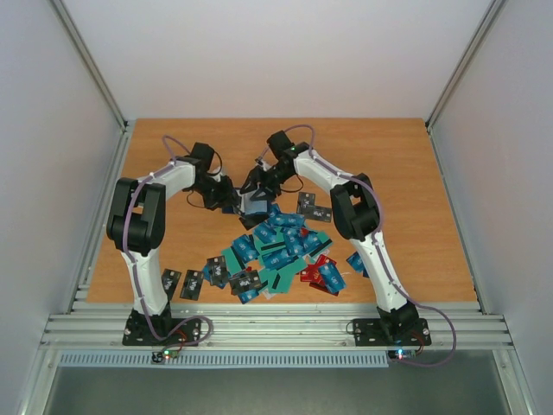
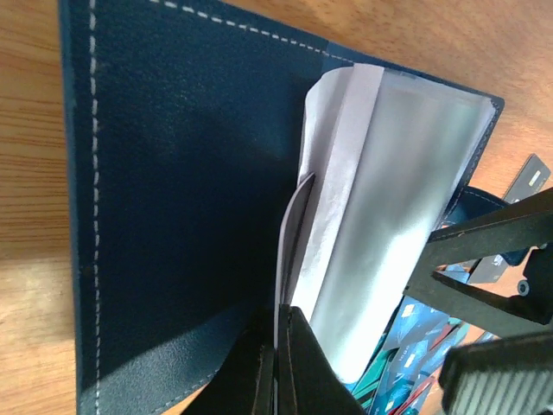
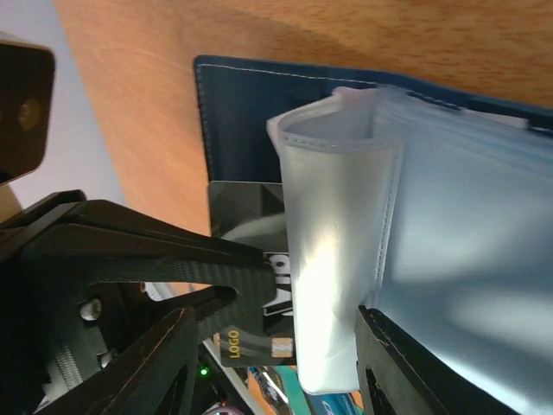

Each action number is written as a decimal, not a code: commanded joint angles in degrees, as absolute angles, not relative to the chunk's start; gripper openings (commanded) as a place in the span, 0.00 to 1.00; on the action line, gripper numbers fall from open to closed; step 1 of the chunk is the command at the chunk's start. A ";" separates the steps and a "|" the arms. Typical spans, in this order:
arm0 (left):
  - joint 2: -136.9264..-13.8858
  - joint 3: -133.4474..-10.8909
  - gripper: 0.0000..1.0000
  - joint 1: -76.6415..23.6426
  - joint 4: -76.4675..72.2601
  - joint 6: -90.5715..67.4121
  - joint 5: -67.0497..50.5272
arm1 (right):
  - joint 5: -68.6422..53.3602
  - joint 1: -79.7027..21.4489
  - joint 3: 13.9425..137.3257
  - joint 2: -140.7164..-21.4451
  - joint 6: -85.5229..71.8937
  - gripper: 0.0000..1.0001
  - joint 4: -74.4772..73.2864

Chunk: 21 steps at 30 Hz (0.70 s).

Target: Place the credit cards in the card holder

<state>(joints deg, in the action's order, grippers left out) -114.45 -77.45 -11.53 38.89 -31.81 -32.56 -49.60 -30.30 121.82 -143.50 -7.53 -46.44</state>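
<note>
Robot lab test cell, white panel walls (image 1: 259, 52), aluminium rail frame (image 1: 276, 328), wooden tabletop (image 1: 415, 190)

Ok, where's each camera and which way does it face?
Top external: above, behind the bases, looking down at the wooden table; both arms.
Left wrist: close on the open navy folding card holder; left hand pinching its clear sleeve.
Right wrist: facing the sleeves and a black plastic card; right hand.
Both wrists share the holder.

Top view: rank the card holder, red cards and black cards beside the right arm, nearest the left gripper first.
1. card holder, held by the left gripper, centre.
2. black cards, farther right.
3. red cards, front right.
</note>
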 commanded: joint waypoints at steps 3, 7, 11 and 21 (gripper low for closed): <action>-114.13 -75.82 0.00 -11.62 38.33 -33.05 -34.40 | -54.18 -31.76 124.31 -145.63 -8.38 0.51 -42.85; -112.81 -75.89 0.00 -11.65 38.75 -33.11 -34.90 | -55.61 -32.14 124.28 -145.93 -9.16 0.51 -41.15; -111.45 -75.79 0.00 -11.61 38.87 -33.86 -36.81 | -56.34 -32.34 124.37 -146.54 -10.20 0.51 -39.29; -102.72 -75.71 0.00 -11.21 45.69 -34.57 -37.00 | -55.67 -32.34 126.30 -148.59 -11.75 0.51 -37.94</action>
<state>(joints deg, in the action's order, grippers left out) -108.03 -75.68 -11.49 42.24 -34.33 -35.48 -54.98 -31.83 124.01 -147.22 -10.55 -39.64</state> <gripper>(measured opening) 0.024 0.510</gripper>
